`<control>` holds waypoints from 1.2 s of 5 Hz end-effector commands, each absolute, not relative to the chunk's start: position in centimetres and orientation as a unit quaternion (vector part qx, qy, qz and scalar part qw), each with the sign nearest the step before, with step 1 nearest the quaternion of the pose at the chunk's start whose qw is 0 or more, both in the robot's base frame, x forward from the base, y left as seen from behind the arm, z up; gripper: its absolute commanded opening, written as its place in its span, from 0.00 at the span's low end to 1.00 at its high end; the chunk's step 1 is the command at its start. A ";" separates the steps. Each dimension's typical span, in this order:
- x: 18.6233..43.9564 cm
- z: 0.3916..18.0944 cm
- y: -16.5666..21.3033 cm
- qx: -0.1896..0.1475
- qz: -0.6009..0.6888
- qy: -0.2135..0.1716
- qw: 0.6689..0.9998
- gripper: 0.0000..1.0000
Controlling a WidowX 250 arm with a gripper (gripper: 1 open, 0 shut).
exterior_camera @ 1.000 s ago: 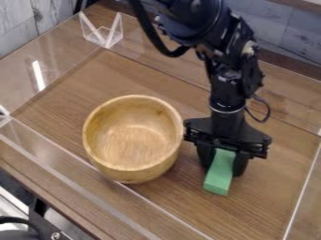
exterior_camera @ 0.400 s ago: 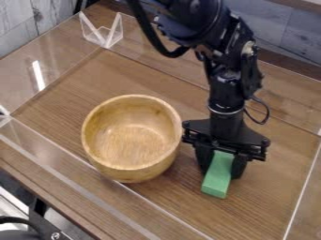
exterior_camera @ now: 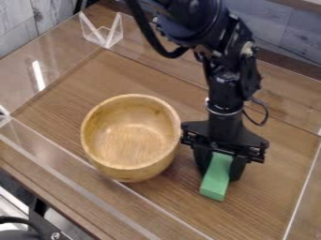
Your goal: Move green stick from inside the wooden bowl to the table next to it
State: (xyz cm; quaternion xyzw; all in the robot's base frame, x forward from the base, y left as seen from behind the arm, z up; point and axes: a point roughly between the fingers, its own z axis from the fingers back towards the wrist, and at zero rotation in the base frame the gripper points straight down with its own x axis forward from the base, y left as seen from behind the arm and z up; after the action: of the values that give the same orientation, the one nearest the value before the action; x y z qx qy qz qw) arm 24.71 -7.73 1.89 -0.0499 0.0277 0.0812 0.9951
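The green stick stands tilted on the table, just right of the wooden bowl. Its lower end rests on the tabletop and its upper end sits between the black fingers of my gripper, which points straight down and is shut on it. The bowl is upright with nothing inside it. A narrow gap separates the stick from the bowl's right wall.
Clear acrylic walls run along the table's edges, with one close in front of the bowl and stick. A small clear triangular stand sits at the far left corner. The black arm rises behind the gripper.
The gripper and the green stick have shifted very slightly left and down toward the front; the grip stays shut and the bowl has moved very slightly left.
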 end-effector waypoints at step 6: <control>25.0 3.8 -6.9 -0.058 0.090 0.020 0.994 1.00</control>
State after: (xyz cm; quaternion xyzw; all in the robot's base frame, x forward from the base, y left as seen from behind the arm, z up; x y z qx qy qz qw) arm 23.96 -7.00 2.39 -0.0500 0.0492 0.0877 0.9937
